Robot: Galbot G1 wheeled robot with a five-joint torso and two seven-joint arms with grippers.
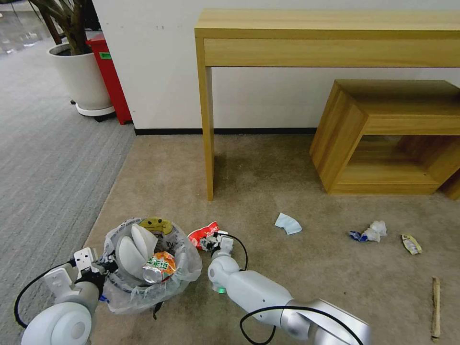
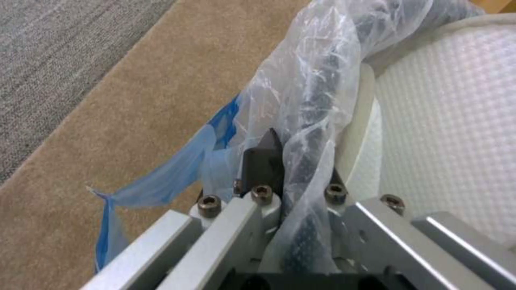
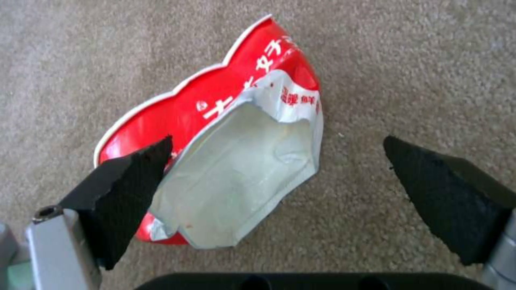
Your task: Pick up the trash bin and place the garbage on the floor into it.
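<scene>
Gripping the rim of the trash bin (image 1: 143, 268), the left claw (image 1: 98, 268) is pressed together on the dark edge and the clear bag (image 2: 301, 121) folded over it; in the left wrist view the rim and plastic pass between its black fingers (image 2: 261, 161). The bin sits at the near left of the beige floor (image 1: 287, 191), just beside the border with the grey ribbed carpet (image 1: 48, 158). Whether its base touches the floor cannot be told. Inside it stand two white slippers (image 1: 134, 247), upright against each other, with a crushed can (image 1: 158, 267) lying in front of them. A yellow smiley face shows on the bag at the far rim.

The right claw (image 1: 211, 241) is low over the floor just to the right of the bin, spread wide. In the right wrist view one finger (image 3: 129, 181) overlaps the edge of a red paper bowl, the other stands well apart over bare carpet. The paper bowl lies crushed, pale base up.

Remaining on the floor to the right: a pale blue-white carton (image 1: 288, 224), crumpled paper (image 1: 371, 231), a small wrapper (image 1: 411, 244) and a wooden stick (image 1: 436, 308). A wooden desk (image 1: 326, 33) stands against the wall, with a low wooden unit (image 1: 354, 124) under it.
</scene>
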